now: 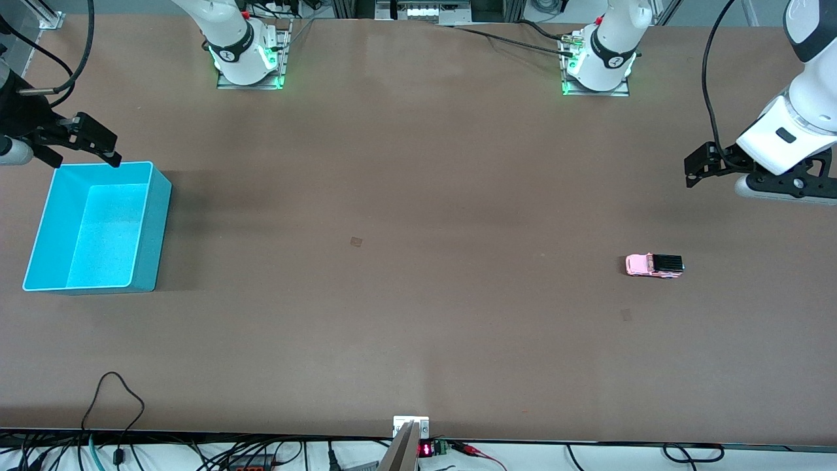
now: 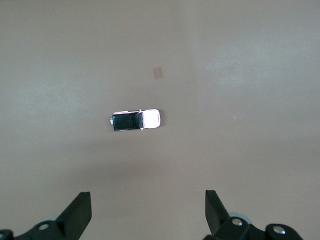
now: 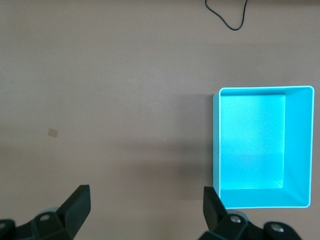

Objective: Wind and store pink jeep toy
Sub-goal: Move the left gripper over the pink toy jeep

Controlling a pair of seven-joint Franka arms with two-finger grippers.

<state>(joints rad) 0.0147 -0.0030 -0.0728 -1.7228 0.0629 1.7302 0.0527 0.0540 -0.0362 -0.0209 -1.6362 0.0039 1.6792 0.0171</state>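
The pink jeep toy [image 1: 654, 265] stands on its wheels on the brown table toward the left arm's end; its black ribbed section points toward that end. It also shows in the left wrist view [image 2: 136, 120]. My left gripper [image 1: 694, 169] is open and empty in the air, apart from the jeep, with bare table under its fingers [image 2: 148, 200]. The cyan bin [image 1: 152, 229] stands empty at the right arm's end of the table and shows in the right wrist view [image 3: 216, 145]. My right gripper [image 1: 98, 140] is open and empty, up over the bin's edge that faces the robots' bases [image 3: 146, 195].
A black cable loop [image 1: 114, 392] lies on the table near the front edge at the right arm's end. Two small square marks [image 1: 356, 241] [image 1: 626, 314] are on the tabletop. Both arm bases stand along the table's edge farthest from the front camera.
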